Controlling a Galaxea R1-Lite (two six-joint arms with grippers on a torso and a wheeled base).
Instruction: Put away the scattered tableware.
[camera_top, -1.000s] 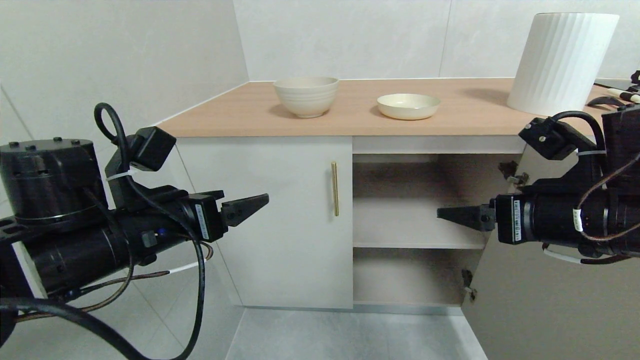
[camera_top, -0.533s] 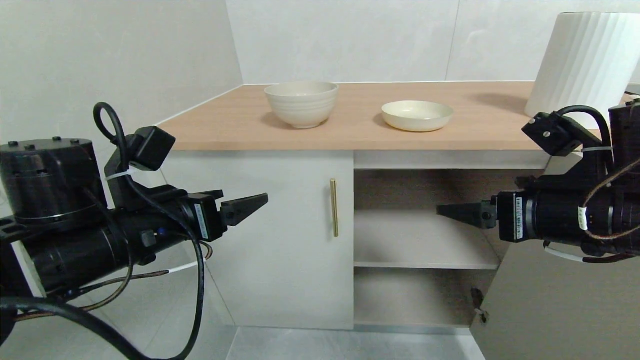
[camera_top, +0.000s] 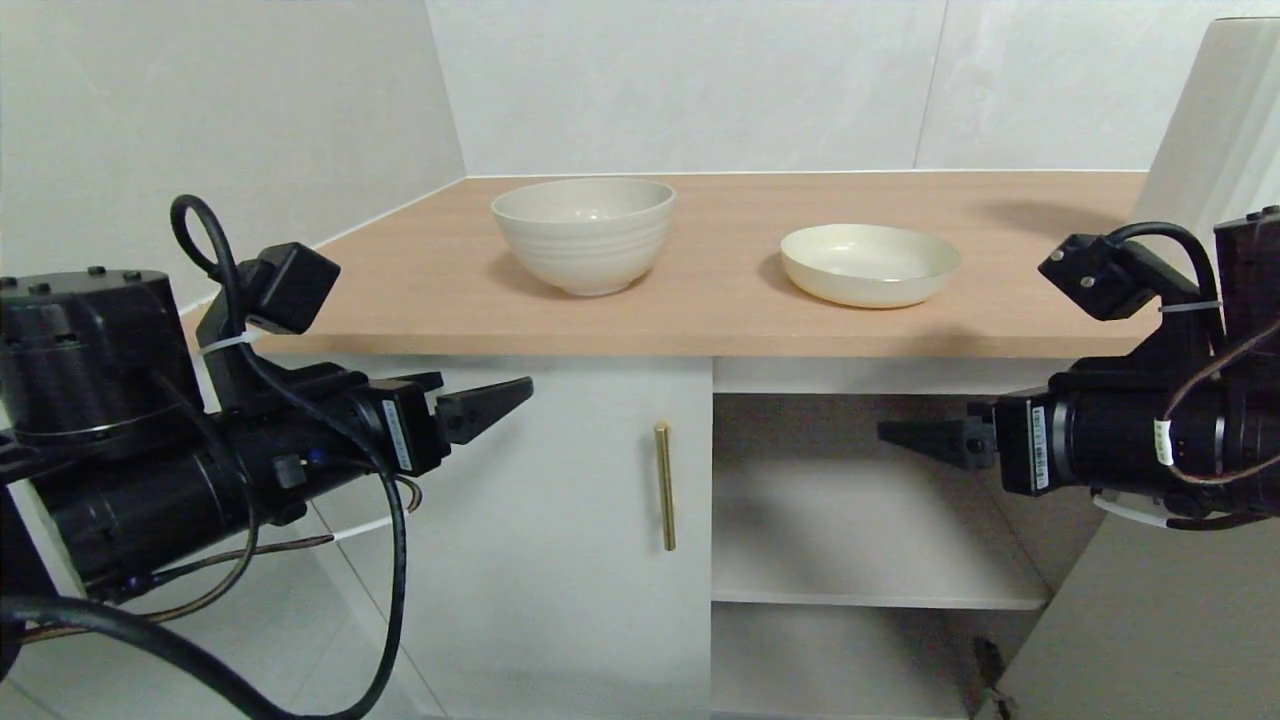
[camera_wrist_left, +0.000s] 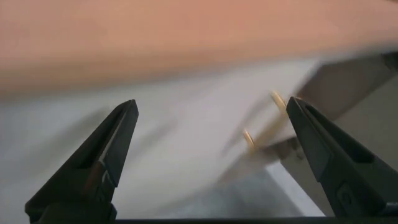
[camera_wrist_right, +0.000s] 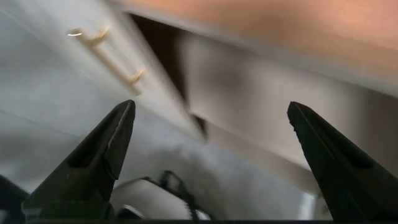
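A deep cream bowl (camera_top: 583, 232) and a shallow cream dish (camera_top: 869, 263) stand apart on the wooden countertop (camera_top: 720, 300). Below it, the cabinet's right side stands open, showing a bare shelf (camera_top: 850, 540). My left gripper (camera_top: 495, 402) hangs open in front of the shut left door, below the counter edge. My right gripper (camera_top: 915, 438) hangs open before the open compartment. Both grippers hold nothing; the left gripper (camera_wrist_left: 208, 134) and the right gripper (camera_wrist_right: 211, 134) show wide-spread fingers in their wrist views.
A tall white ribbed container (camera_top: 1215, 130) stands at the counter's right end. The shut door has a brass handle (camera_top: 663, 485). The opened door (camera_top: 1150, 620) swings out at lower right. A tiled wall closes the left side.
The whole head view has shifted: counter, bowl and dish now look larger and lower, so the camera has come closer. Both grippers keep their places in the picture.
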